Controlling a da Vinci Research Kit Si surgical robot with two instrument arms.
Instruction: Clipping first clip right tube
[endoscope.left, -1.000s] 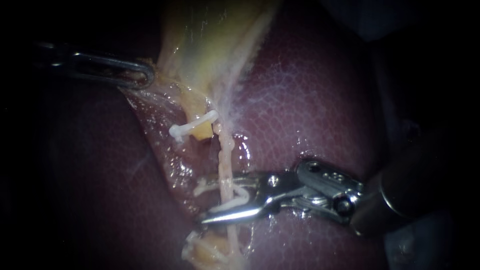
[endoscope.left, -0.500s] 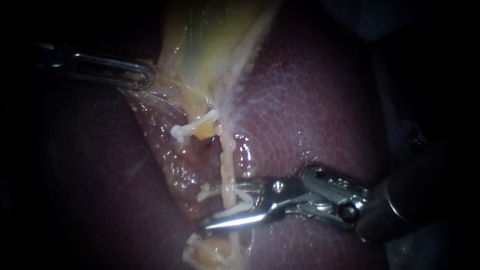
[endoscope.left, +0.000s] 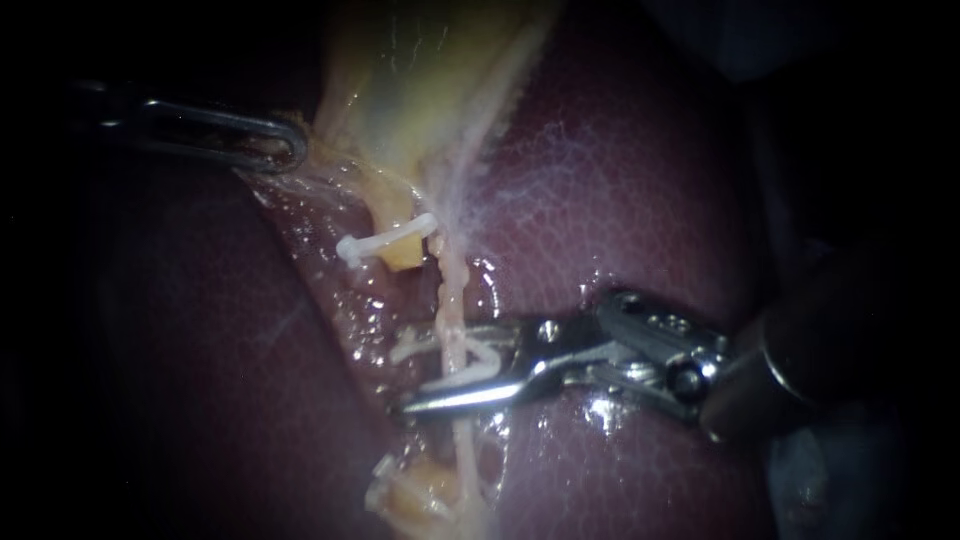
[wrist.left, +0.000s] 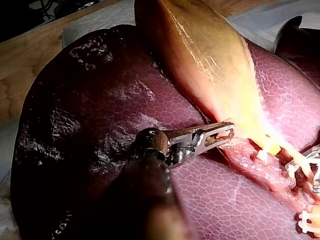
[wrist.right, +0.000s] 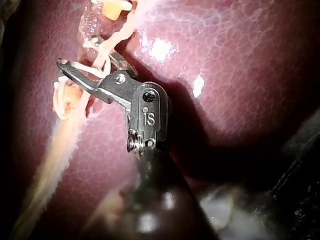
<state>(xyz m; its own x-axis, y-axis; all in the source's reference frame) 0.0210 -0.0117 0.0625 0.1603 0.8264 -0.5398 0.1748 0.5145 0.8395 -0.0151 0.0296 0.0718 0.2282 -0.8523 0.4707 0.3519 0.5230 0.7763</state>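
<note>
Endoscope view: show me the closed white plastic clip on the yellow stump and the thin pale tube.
Closed white clip (endoscope.left: 390, 238): endoscope view, middle of its bar.
Thin pale tube (endoscope.left: 446, 300): endoscope view, stretch just below that clip.

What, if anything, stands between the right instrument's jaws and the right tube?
Nothing visible but the clip. The jaws of the right instrument hold a white clip astride the right tube, which passes between them. The left instrument grips the gallbladder, well clear of them.
</note>
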